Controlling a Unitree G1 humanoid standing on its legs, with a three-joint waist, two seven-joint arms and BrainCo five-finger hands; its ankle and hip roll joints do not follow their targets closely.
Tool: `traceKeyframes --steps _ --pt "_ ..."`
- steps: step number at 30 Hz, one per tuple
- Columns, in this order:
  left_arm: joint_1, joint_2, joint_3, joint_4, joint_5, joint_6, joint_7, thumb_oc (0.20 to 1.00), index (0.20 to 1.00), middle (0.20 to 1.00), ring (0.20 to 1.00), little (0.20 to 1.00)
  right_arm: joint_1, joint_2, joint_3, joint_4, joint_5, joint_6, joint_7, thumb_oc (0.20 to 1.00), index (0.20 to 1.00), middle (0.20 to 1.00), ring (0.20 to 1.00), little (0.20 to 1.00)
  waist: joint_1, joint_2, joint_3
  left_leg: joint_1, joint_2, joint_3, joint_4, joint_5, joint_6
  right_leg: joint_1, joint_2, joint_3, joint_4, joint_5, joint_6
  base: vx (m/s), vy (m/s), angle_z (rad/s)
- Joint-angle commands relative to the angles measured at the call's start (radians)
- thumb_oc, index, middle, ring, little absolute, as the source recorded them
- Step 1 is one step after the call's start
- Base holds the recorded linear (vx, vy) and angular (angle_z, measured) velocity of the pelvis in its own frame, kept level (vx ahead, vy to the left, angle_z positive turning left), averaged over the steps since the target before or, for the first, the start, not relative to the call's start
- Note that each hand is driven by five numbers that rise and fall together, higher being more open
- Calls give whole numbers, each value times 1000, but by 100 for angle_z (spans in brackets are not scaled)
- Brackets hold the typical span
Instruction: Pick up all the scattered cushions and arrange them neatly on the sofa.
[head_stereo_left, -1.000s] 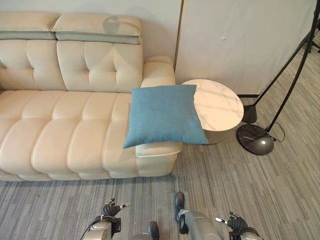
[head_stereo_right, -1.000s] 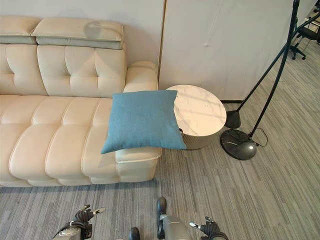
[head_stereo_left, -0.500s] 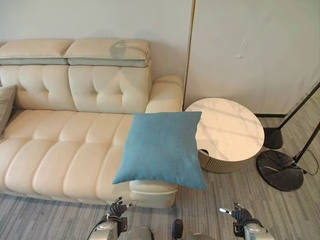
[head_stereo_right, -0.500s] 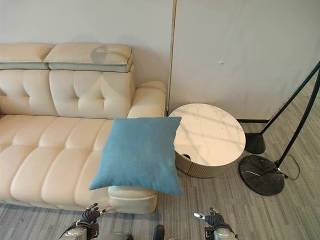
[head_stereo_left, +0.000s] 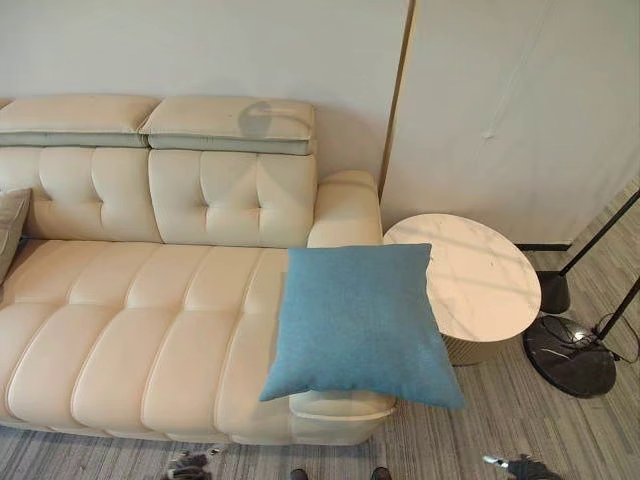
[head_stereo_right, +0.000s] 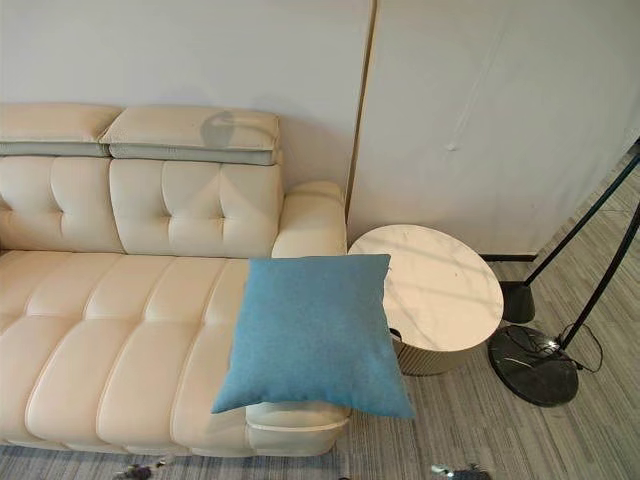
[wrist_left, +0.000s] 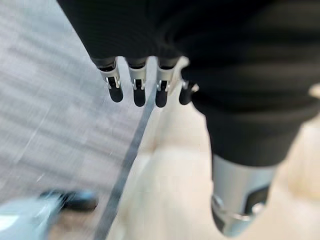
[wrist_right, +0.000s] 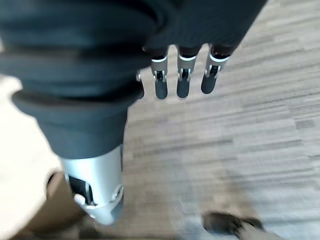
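A blue square cushion (head_stereo_left: 360, 320) lies flat on the front of the right armrest of the cream leather sofa (head_stereo_left: 150, 330). One corner of it overhangs towards the round side table. The edge of a grey cushion (head_stereo_left: 10, 225) leans at the sofa's far left. My left hand (head_stereo_left: 188, 465) and right hand (head_stereo_left: 520, 465) hang low at the bottom of the eye views, over the floor in front of the sofa and well short of the blue cushion. In the wrist views the left hand's fingers (wrist_left: 136, 87) and the right hand's fingers (wrist_right: 182, 80) are relaxed and hold nothing.
A round white marble side table (head_stereo_left: 470, 285) stands against the sofa's right armrest. A floor lamp's dark round base (head_stereo_left: 570, 355) and slanted poles stand to its right. Grey striped carpet (head_stereo_right: 520, 430) covers the floor.
The camera has moved closer to the sofa and tipped up, so both hands now sit at the bottom edge. The blue cushion has not moved on the armrest.
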Motion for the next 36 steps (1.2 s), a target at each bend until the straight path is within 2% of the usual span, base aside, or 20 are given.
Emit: traceKeyframes --steps 1,3,4,5,10,12,15,16,19,21,25,28,32,34,35,36 --pt "-94 78 26 -25 -30 -40 12 1000 1000 1000 1000 1000 -91 -120 22 -43 -36 0 -11 1000 1000 1000 1000 1000 10 -30 -9 -9 12 2 4 -39 -30 -2 -37 -8 0 -52 65 7 167 -10" --pt "-130 116 31 -36 -41 -39 13 1000 1000 1000 1000 1000 -124 -174 23 -91 -52 7 -9 1000 1000 1000 1000 1000 8 -32 -13 -7 9 9 4 -44 -28 -4 -41 -2 0 -49 71 8 88 -16" --pt "-131 116 31 -36 -41 -39 12 1000 1000 1000 1000 1000 -125 -174 23 -91 -52 7 -9 1000 1000 1000 1000 1000 9 -32 -12 -7 9 10 4 -44 -28 -4 -41 -2 0 -49 71 3 95 -17" --pt "-191 155 11 -51 -50 -39 12 1000 1000 1000 1000 1000 -185 -230 37 -140 -71 12 -8 1000 1000 1000 1000 1000 4 -34 -13 -6 7 18 4 -48 -25 -9 -45 5 0 -41 77 -7 93 -12" --pt "-294 158 -42 -51 -110 -32 8 1000 1000 1000 1000 1000 -326 -230 126 -216 -102 26 -6 1000 1000 1000 1000 1000 -6 -32 -7 -8 7 39 4 -51 -19 -24 -49 22 0 -28 84 -23 72 -20" --pt "-392 124 -98 -38 -180 -32 11 1000 1000 1000 1000 1000 -480 -143 244 -193 -118 41 -3 1000 1000 1000 1000 1000 -8 -31 5 -13 10 60 4 -53 -15 -46 -50 43 0 -19 88 -44 63 -24" --pt "-473 91 -130 -28 -245 -37 35 1000 1000 1000 1000 1000 -578 -55 320 -159 -115 51 -16 1000 1000 1000 1000 1000 -4 -34 33 -31 11 65 4 -47 -13 -67 -51 49 0 -13 86 -52 16 -18" --pt "-475 91 -130 -27 -245 -37 35 1000 1000 1000 1000 1000 -580 -55 321 -157 -114 51 -16 1000 1000 1000 1000 1000 -4 -34 34 -31 11 65 4 -46 -13 -68 -51 49 0 -12 85 -162 12 -4" --pt "-651 65 -209 37 -304 -53 65 1000 1000 1000 1000 1000 -770 35 438 -90 -103 49 -49 1000 1000 1000 1000 1000 -4 -30 124 -122 13 58 4 -10 -8 -167 -49 63 0 20 78 -247 7 -1" --pt "-735 64 -242 85 -318 -54 75 1000 1000 1000 1000 1000 -866 77 481 -53 -84 49 -63 1000 1000 1000 1000 1000 1 -30 158 -178 12 59 4 16 -6 -234 -48 70 19 32 71 -194 -6 -4" --pt "-883 33 -288 125 -370 -72 103 1000 1000 1000 1000 1000 -998 154 532 -25 -31 29 -110 1000 1000 1000 1000 1000 4 -39 194 -331 8 47 88 21 -6 -361 -53 77 65 48 64 -104 -18 -8" --pt "-926 -2 -302 129 -394 -77 110 1000 1000 1000 1000 1000 -1034 190 547 -34 -3 17 -128 1000 1000 1000 1000 1000 1 -42 199 -385 7 40 110 23 -7 -403 -54 74 78 50 64 -3 -17 3" --pt "-949 -101 -351 45 -474 -106 113 1000 1000 1000 1000 1000 -1069 247 567 -105 59 -5 -160 1000 1000 1000 1000 1000 -1 -46 211 -415 3 30 108 31 -9 -421 -59 61 74 51 66 76 7 3" --pt "-916 -144 -362 -65 -536 -119 104 1000 1000 1000 1000 1000 -1029 269 535 -212 136 -30 -184 1000 1000 1000 1000 1000 -6 -47 214 -398 2 31 98 28 -9 -407 -58 61 65 49 68 92 38 4" --pt "-896 -162 -368 -110 -568 -123 105 834 834 834 834 834 -1002 280 530 -261 152 -37 -188 1000 1000 1000 1000 1000 -8 -50 211 -394 1 32 91 30 -7 -405 -57 61 59 51 69 88 27 0" --pt "-871 -183 -369 -168 -618 -136 103 548 548 548 548 548 -965 290 523 -327 181 -49 -192 1000 1000 1000 1000 1000 -11 -52 211 -385 1 34 85 29 -7 -397 -57 59 54 49 70 72 22 -2"
